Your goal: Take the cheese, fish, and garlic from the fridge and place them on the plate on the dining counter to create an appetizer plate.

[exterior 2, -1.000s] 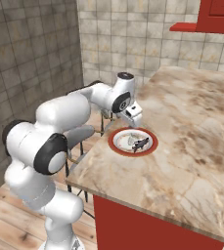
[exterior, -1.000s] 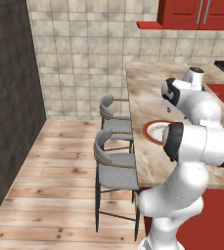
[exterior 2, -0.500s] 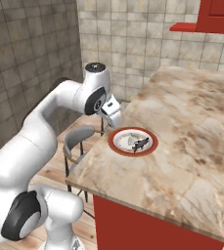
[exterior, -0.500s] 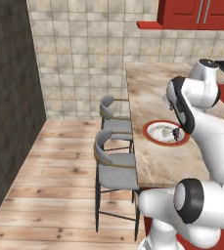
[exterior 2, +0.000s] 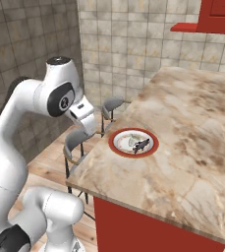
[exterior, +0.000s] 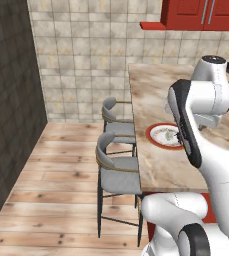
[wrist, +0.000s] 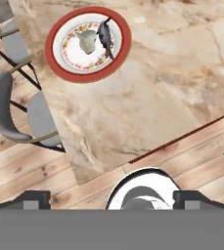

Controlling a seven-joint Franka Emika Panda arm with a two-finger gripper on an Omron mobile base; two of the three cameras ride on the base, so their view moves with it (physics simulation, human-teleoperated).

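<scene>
On left base view the plate (exterior: pixel 164 136) sits on the counter (exterior: pixel 158 167) edge, right base shows fish (exterior 2: pixel 141 145) and pale garlic (exterior 2: pixel 130 141) on it, hand view tool (wrist: pixel 111 199) fingers apart, empty; cheese likely remains, so turn fridgeward wide of stools (wrist: pixel 6 114).

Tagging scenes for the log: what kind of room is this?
A simulated home kitchen, at its dining end: a long marbled counter with grey stools alongside, red wall cabinets over a tiled wall, and a red-rimmed plate holding a dark fish and a pale bulb.
</scene>
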